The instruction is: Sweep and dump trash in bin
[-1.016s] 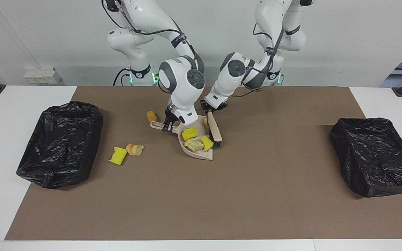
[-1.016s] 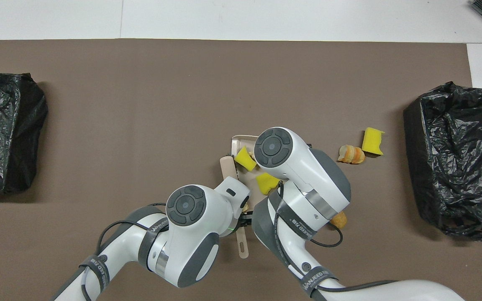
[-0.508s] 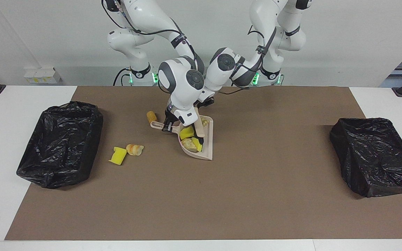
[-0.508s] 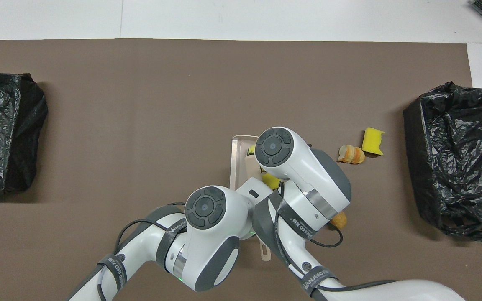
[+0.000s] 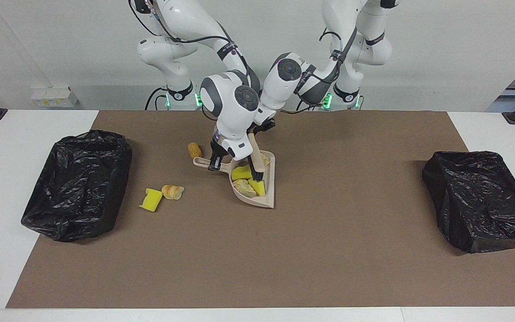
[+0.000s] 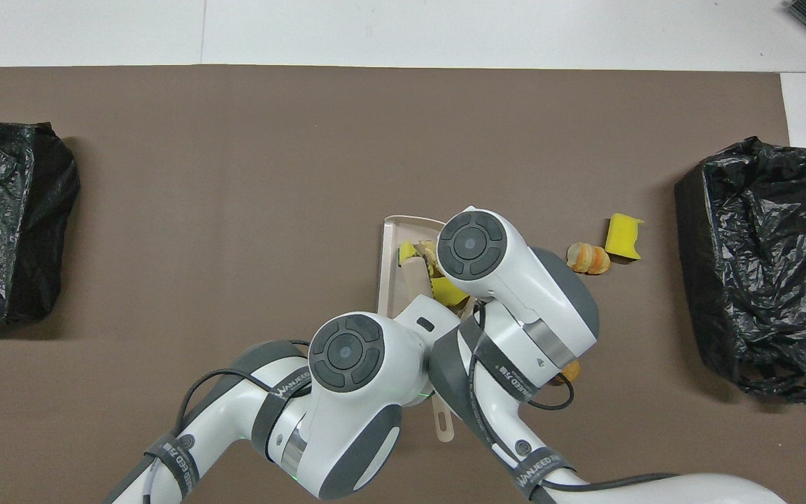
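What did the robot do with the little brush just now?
The left gripper swung the brush from the dustpan's open edge into the pan, pushing the scraps deeper toward the right arm's side. The right gripper kept holding the dustpan handle. The three scraps on the mat and both bins stayed put.
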Controlling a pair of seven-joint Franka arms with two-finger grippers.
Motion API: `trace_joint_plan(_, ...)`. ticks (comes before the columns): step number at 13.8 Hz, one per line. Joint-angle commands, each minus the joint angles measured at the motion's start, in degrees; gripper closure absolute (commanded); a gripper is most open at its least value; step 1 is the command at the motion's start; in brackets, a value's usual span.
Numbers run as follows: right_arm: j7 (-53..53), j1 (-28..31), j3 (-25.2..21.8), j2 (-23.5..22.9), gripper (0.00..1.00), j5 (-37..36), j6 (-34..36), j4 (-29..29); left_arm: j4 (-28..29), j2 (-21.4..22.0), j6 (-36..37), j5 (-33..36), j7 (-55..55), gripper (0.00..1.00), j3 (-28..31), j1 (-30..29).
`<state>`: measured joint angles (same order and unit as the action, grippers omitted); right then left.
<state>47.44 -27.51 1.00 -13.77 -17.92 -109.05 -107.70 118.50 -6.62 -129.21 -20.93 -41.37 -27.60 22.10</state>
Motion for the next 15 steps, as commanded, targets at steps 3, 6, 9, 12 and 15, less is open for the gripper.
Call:
trace_joint_plan(3, 2.3, 2.1, 0.6, 3.1, 1.0, 1.7, -4.3, -5.0, -0.1, 6.8, 7.0, 2.1, -4.1, 1.0, 0.3, -0.2)
trace_joint_plan(6, 2.3, 2.1, 0.6, 3.4, 1.0, 1.7, -4.7, -5.6, -1.2, 9.4, 11.1, 3.1, -4.0, 1.0, 0.4, -2.1)
trace_joint_plan(9, 3.9, 3.2, 0.6, 4.2, 1.0, 1.8, -4.5, -5.2, -3.9, 9.0, 18.4, 4.1, -3.8, 1.0, 0.5, -7.2)
trace_joint_plan(12, 6.6, 5.6, 0.5, 5.2, 1.0, 5.6, -3.7, -3.8, -3.8, 8.6, 19.8, 4.8, -3.0, 1.0, 0.5, -10.4)
trace_joint_plan(15, 7.5, 7.9, 0.5, 5.5, 1.0, 8.4, -2.3, -0.9, -2.8, 8.1, 20.0, 6.5, -2.0, 1.0, 0.5, -11.9)
